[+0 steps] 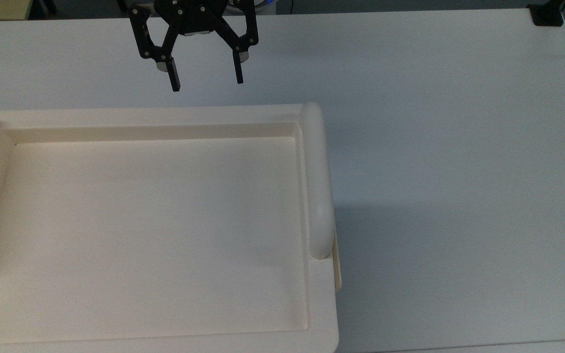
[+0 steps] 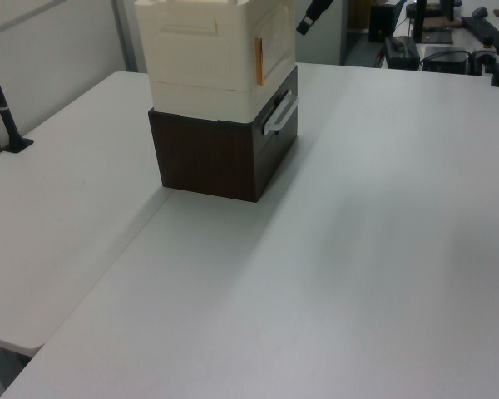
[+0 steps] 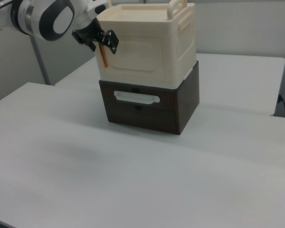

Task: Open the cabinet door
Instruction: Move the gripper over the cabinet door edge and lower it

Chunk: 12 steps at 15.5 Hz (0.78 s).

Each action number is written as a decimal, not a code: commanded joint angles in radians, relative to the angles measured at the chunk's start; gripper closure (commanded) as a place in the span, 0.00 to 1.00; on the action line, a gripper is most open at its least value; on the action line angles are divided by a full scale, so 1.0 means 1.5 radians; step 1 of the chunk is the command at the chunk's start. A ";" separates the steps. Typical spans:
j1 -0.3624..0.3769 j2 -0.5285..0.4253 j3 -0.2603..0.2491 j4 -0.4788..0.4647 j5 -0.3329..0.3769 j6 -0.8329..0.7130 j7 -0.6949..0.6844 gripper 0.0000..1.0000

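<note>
Cream cabinet stacked on dark brown drawer unit, on white counter. Cabinet door shut. Pincer fingers apart, above counter beyond the cabinet's far edge in the top view.

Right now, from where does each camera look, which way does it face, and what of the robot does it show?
Top view: overhead, looking straight down on the cabinet and table; open gripper at the upper edge.
Left view: high off a cabinet corner, looking down across the table; gripper at the top edge.
Right view: lower, facing the door side; arm and gripper at the right view's upper left.
Shared: all three show cabinet and gripper.
</note>
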 commanded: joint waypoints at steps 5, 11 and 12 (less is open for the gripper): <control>0.009 0.025 0.032 -0.007 0.027 0.090 0.038 0.18; 0.024 0.047 0.038 0.001 0.028 0.133 0.043 0.18; 0.025 0.050 0.038 0.002 0.027 0.140 0.051 0.18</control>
